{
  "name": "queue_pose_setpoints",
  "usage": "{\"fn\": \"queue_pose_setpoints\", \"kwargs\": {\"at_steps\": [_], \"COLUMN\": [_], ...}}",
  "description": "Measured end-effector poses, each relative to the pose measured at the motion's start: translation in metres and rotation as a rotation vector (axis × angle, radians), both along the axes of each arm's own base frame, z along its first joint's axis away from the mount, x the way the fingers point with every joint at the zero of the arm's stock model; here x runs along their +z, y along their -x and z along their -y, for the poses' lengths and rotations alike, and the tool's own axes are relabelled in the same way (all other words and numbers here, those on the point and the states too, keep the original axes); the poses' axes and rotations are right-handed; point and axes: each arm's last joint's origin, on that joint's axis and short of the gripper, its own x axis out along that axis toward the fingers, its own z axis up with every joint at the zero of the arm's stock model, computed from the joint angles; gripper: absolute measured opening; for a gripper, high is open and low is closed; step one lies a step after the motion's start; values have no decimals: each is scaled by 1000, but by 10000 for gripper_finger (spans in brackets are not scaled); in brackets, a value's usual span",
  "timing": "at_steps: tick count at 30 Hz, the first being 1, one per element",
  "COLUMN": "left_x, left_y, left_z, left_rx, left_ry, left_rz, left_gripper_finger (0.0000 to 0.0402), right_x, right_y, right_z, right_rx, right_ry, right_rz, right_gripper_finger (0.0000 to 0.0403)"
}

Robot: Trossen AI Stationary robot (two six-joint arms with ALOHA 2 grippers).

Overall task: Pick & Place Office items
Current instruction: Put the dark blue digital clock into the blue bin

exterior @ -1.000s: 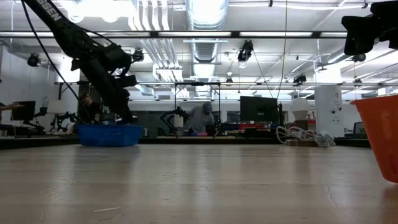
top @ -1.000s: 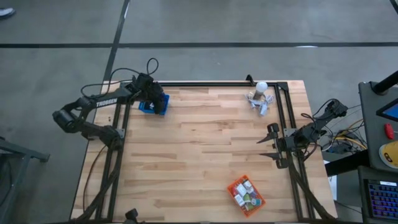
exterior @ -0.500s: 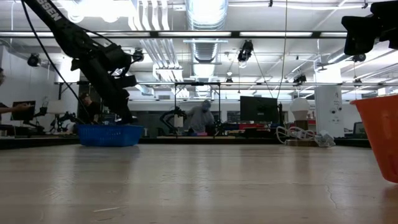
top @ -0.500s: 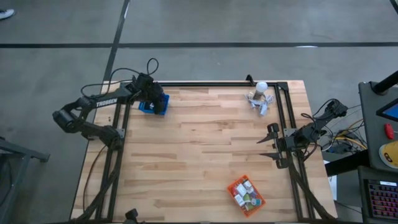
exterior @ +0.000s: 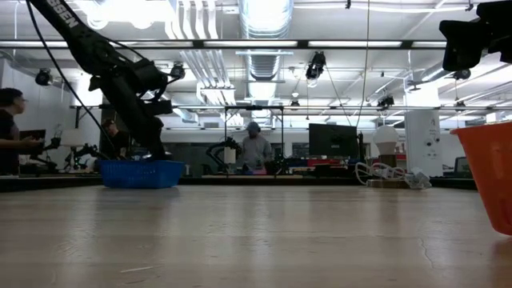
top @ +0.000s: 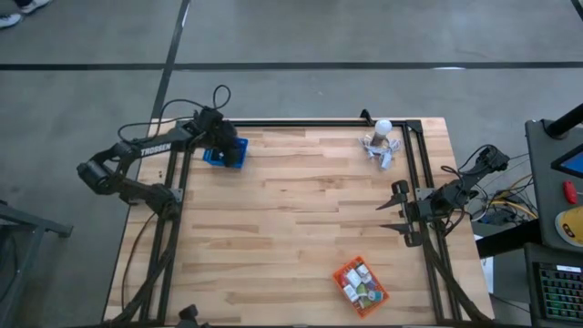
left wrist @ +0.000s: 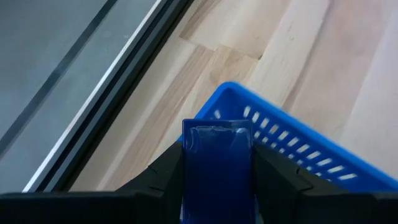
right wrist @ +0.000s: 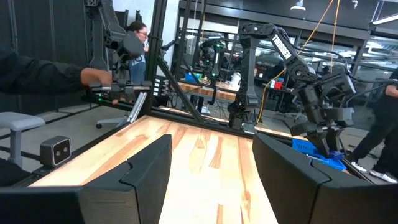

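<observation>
Now I'm holding the left gripper (left wrist: 216,163), clamped on a blue block (left wrist: 217,158), over the blue basket (top: 222,155) at upper left; the right gripper (top: 393,208) is waiting, fingers apart, at right.

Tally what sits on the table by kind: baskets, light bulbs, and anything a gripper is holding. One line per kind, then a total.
Mesh baskets: 2, the blue basket and the orange basket
White light bulb on a base with its cord: 1
Blue block held in the left gripper: 1
Total: 4
The small items inside the orange basket are too small to count.
</observation>
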Motion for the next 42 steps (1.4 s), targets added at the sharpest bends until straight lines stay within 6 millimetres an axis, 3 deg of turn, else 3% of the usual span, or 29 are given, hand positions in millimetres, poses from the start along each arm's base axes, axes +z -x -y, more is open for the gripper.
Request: {"fn": "queue_pose_setpoints", "kwargs": {"at_steps": [30, 42], "left_x": [-20, -7], "left_y": [9, 6], "left_z": [1, -2], "left_rx": [109, 138], "left_ry": [184, 245], "left_rz": [-87, -108], "left_gripper_finger": [146, 146], "right_x": [2, 2], "right_y": [0, 0], "right_z": [0, 0], "right_rx": [-2, -2], "right_ry": [-1, -5], "right_rz": [23, 23], "right_gripper_finger": [219, 219]}}
